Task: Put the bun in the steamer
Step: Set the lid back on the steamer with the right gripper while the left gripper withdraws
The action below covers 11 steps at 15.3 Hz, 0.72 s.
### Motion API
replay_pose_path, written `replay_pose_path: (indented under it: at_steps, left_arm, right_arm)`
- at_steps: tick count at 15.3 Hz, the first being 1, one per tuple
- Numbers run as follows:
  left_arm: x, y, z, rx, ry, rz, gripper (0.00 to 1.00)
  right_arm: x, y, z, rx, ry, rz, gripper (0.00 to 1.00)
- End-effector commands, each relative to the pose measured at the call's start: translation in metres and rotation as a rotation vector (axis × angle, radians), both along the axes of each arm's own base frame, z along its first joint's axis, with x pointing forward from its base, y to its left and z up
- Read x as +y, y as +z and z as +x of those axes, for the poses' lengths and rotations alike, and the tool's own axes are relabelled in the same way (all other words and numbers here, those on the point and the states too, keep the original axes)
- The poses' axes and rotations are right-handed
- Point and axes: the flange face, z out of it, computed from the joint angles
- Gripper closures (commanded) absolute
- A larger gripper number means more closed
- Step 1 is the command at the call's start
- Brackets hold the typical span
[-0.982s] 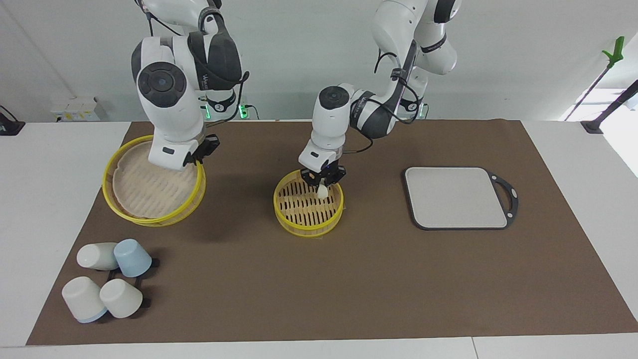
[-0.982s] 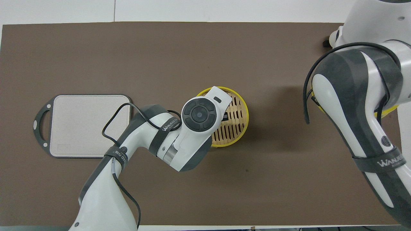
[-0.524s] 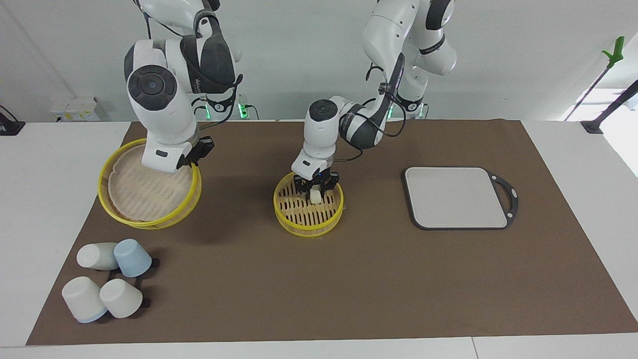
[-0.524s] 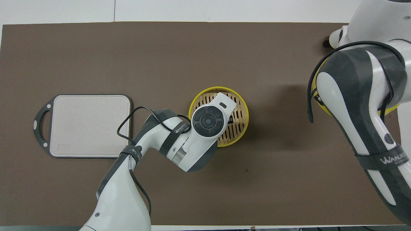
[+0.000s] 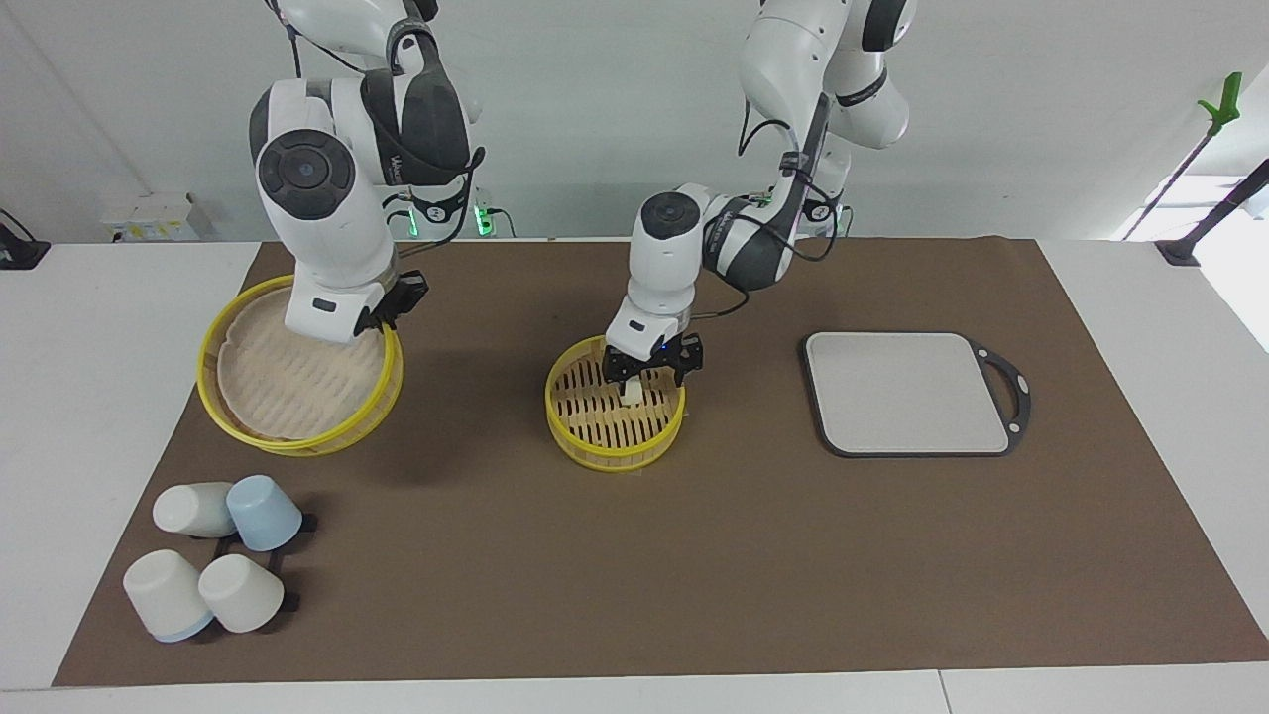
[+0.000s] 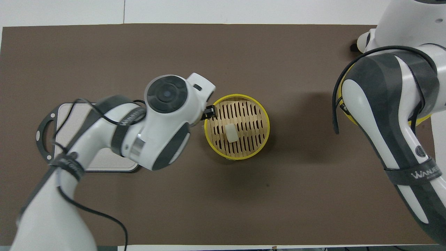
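The bun (image 5: 632,392) lies on the slatted bottom of the yellow-rimmed steamer (image 5: 615,458) in the middle of the brown mat; in the overhead view the bun (image 6: 230,132) sits in the steamer (image 6: 265,116), a little toward the left arm's end. My left gripper (image 5: 652,369) is open and empty, just above the steamer's rim nearest the board, apart from the bun. In the overhead view only one of its fingertips (image 6: 210,111) shows beside the rim. My right gripper (image 5: 389,302) is shut on the rim of the steamer lid (image 5: 292,372) and holds it tilted above the mat.
A grey rectangular board (image 5: 907,392) with a dark handle lies toward the left arm's end; the left arm partly covers the board (image 6: 63,118) in the overhead view. Several white and blue cups (image 5: 213,565) lie on a black rack, farther from the robots than the lid.
My left gripper opened and let go of the bun, which now rests in the steamer, then rose and drew back toward the board. The right gripper with the lid barely moved.
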Motion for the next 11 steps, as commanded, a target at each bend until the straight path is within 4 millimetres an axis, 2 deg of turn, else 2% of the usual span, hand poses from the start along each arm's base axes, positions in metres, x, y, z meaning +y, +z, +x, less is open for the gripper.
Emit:
replay_pose_path:
  at_steps: [1,3,4,5,7,10,11]
  left_arm:
    - [0.107,0.063,0.008,0.025,-0.010,0.007,0.00]
    - [0.175,0.089,0.018,0.023,-0.018,0.005,0.00]
    - [0.205,0.100,0.020,0.021,-0.016,0.003,0.00]
    - [0.230,0.110,0.022,0.020,-0.014,0.002,0.00]
    - [0.268,0.125,0.025,0.025,-0.008,0.002,0.00]
    - [0.304,0.147,0.024,0.040,-0.081,0.004,0.00]
    - [0.314,0.150,0.023,0.046,-0.091,0.003,0.00]
  right_arm:
    - [0.037,0.003,-0.010,-0.079,-0.030,0.043,1.00]
    - [0.098,-0.011,-0.023,-0.152,-0.124,0.075,1.00]
    - [0.145,-0.016,-0.033,-0.196,-0.165,0.115,1.00]
    - [0.187,-0.023,-0.042,-0.223,-0.214,0.144,1.00]
    - [0.251,-0.040,-0.052,-0.281,-0.331,0.193,1.00]
    - [0.312,-0.074,-0.065,-0.319,-0.367,0.233,1.00]
    - [0.324,-0.085,-0.071,-0.317,-0.374,0.221,1.00]
